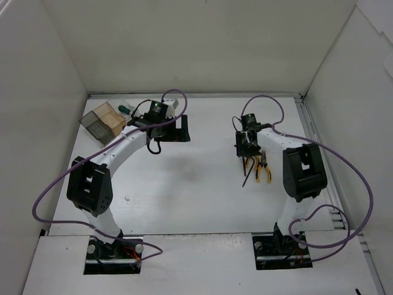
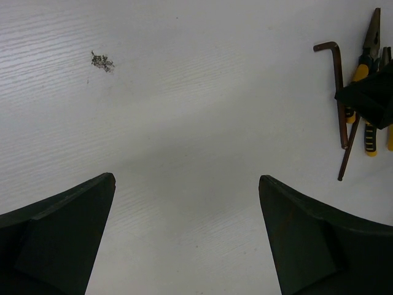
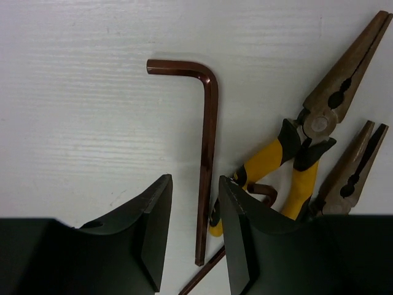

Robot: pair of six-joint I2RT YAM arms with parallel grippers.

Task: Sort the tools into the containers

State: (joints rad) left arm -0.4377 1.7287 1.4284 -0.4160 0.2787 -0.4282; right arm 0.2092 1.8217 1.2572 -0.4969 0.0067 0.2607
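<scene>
Right tool (image 3: 195, 236): released. Its fingers (image 3: 153, 239) stand narrowly either side of the long shank of the rust-brown L-shaped hex key (image 3: 209, 147). White worktop (image 3: 80, 123) shows between the left finger and the shank; you cannot tell whether the right finger touches it. Just right of the key lie yellow-and-black-handled long-nose pliers (image 3: 319, 117), with a smaller pair of pliers (image 3: 353, 169) beside them. A thin brown rod (image 3: 199, 279) slants past the key's lower end. Only this wrist view separates the pile for you; overhead it reads as one small tangle.

Left tool (image 2: 187, 233): released, fingers wide apart over worktop marked by a small grey scuff (image 2: 101, 60). Its view catches the same pile at its right edge, partly behind the right tool.

Overhead only: the clear and brown-tinted plastic boxes (image 1: 103, 120) sit at the far left corner, with a green-handled screwdriver (image 1: 124, 109) just beside them, near the left tool. The pile lies toward the worktop's right edge. White walls (image 1: 202, 49) close three sides; your open room is between the arms. Purple cables (image 1: 344, 166) loop off both.
</scene>
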